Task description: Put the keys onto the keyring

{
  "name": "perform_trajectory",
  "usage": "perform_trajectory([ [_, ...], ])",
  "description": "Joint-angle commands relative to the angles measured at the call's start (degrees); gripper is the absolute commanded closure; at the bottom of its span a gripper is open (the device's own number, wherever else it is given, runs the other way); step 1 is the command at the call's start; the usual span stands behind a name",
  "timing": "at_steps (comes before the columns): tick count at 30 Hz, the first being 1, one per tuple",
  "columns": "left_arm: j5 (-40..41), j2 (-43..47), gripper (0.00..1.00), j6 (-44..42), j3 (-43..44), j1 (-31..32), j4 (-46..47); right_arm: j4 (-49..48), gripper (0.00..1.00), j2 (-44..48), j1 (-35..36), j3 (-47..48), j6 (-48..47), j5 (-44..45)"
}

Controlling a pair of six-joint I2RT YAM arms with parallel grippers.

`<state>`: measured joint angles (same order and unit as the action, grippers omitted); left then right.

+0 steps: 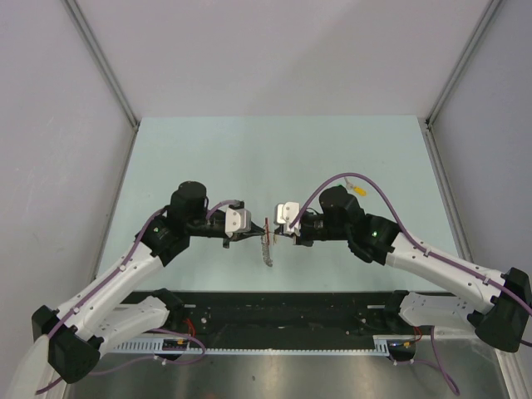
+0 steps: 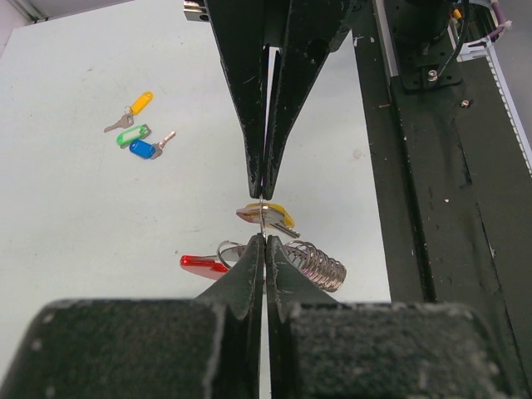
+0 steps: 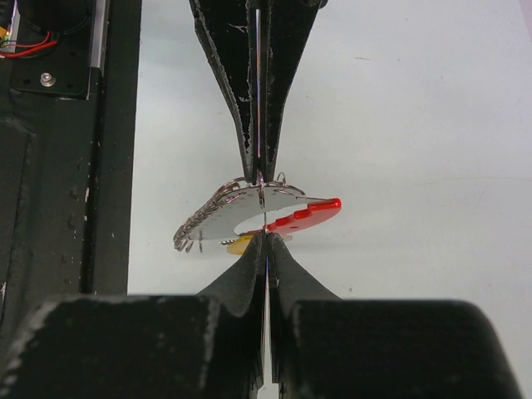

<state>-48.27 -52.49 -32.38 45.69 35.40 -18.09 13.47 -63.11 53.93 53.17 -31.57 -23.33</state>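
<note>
I'm clenching both jaws on the red-tagged metal keyring [image 2: 307, 259], seemingly carrying one yellow-headed key [image 2: 278, 213]. Three coloured-headed keys [image 2: 133, 135] are lying unthreaded, far right.

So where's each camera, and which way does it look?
Top: high behind the arms, looking down at the table; both arms show.
Left wrist: on the left arm, looking along its shut jaws at the right jaws; keys beyond.
Right wrist: on the right arm, looking the other way along its shut jaws.
Both wrist views share the keyring, pinched by both jaws.
</note>
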Motion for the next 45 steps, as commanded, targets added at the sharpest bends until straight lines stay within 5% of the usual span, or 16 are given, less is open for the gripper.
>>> perform_trajectory([
  [1, -0.7, 1.0, 1.0, -0.4, 0.1, 0.4, 2.6, -0.3, 1.0, 0.6, 0.3, 2.8, -0.3, 0.5],
  [45, -4.0, -0.6, 0.99, -0.1, 0.5, 1.0, 2.3, -2.0, 1.0, 1.2, 1.3, 2.7, -0.3, -2.6],
])
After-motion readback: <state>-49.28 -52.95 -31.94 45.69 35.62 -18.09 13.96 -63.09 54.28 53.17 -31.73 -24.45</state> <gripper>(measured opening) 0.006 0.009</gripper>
